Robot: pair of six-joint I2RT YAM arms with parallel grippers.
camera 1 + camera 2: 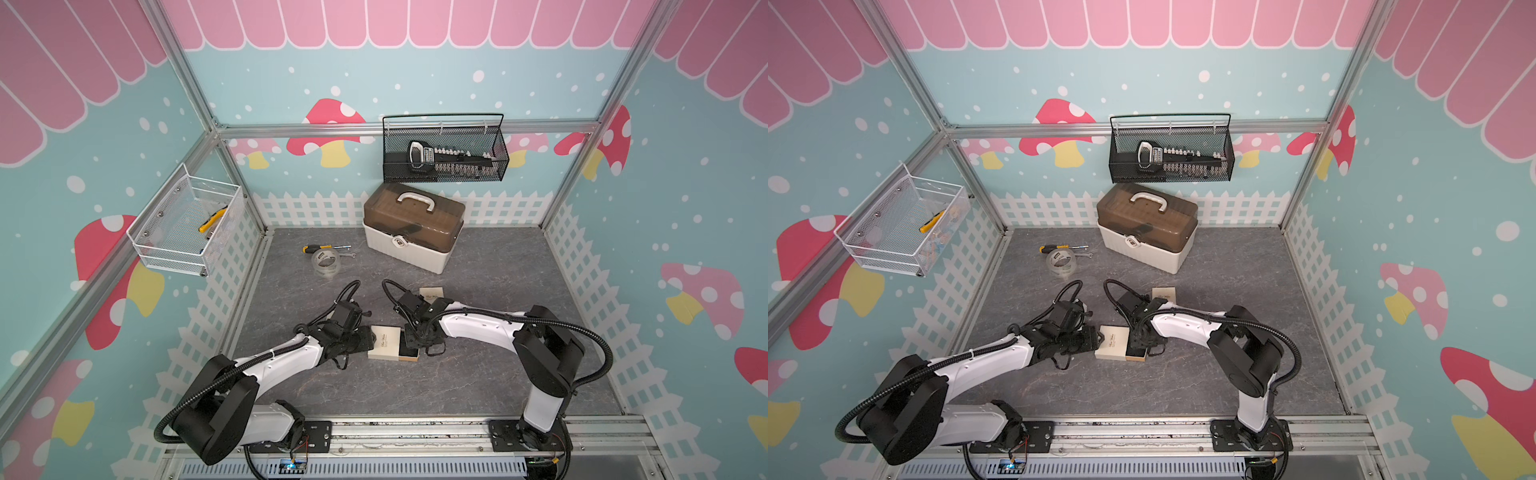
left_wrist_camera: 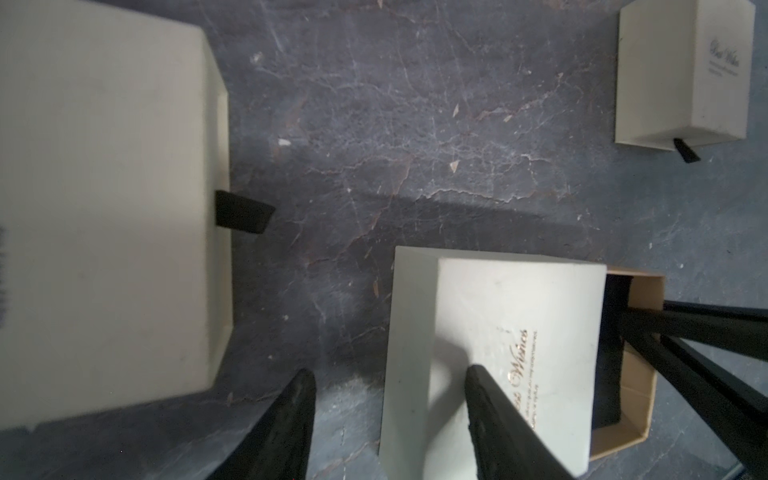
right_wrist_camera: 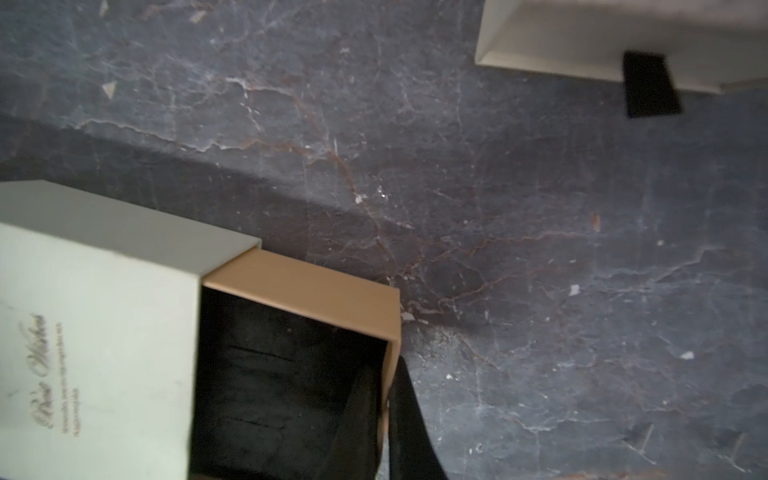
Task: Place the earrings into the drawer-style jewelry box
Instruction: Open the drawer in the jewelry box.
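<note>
Earrings: not visible in any view. The drawer [image 3: 299,286] stands part-open, and no earring is seen on its black lining; the right gripper [image 3: 388,407] pinches its front wall; the left gripper [image 2: 390,372] is spread, one finger on the sleeve [image 2: 519,311]. Judgement: pull straight along the sleeve, press the sleeve down, stop before the drawer leaves it.

The blurred cream box [image 2: 104,208] runs off the left wrist view at nine o'clock. The drawer [image 3: 303,286] is cut off at six. The earrings are too small to discern.

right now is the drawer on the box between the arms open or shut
Open: the tan drawer sticks partway out of the cream sleeve, black lining exposed.
</note>
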